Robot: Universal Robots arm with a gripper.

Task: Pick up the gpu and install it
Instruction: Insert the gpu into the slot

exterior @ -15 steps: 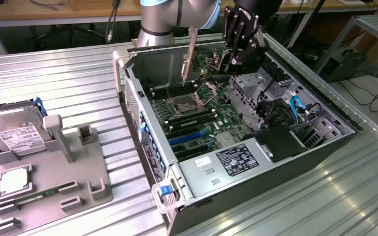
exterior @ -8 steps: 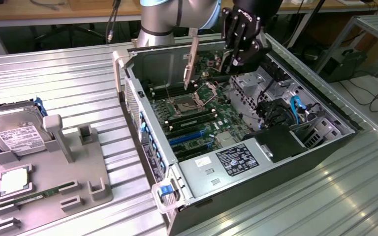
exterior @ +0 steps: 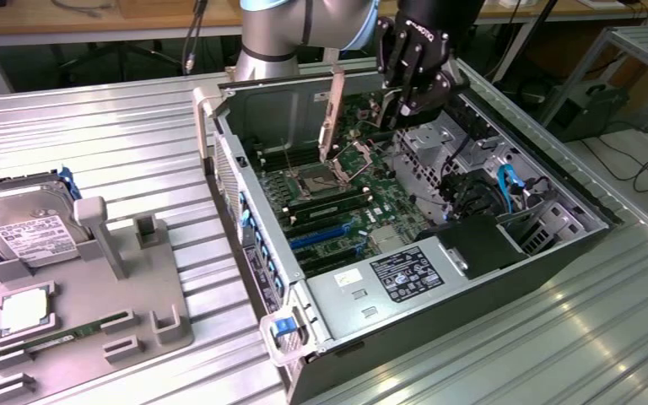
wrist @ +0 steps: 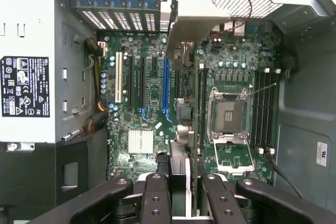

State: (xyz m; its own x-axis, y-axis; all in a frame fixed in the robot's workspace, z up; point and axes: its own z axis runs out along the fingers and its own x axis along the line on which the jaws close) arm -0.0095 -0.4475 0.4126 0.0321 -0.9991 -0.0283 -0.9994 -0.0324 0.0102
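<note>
My gripper hangs over the far end of the open computer case, shut on the gpu. The gpu's metal end bracket stands upright above the motherboard, on the exterior view's left of the fingers. In the wrist view the gpu runs edge-on away from between my two black fingers, and its plain bracket is still short of the case's rear wall. The card is held above the board, between the blue slot and the processor socket.
A grey tray at the exterior view's left holds a silver hard drive, a processor and a green memory stick. The labelled power supply, blue cables and drive cage crowd the case.
</note>
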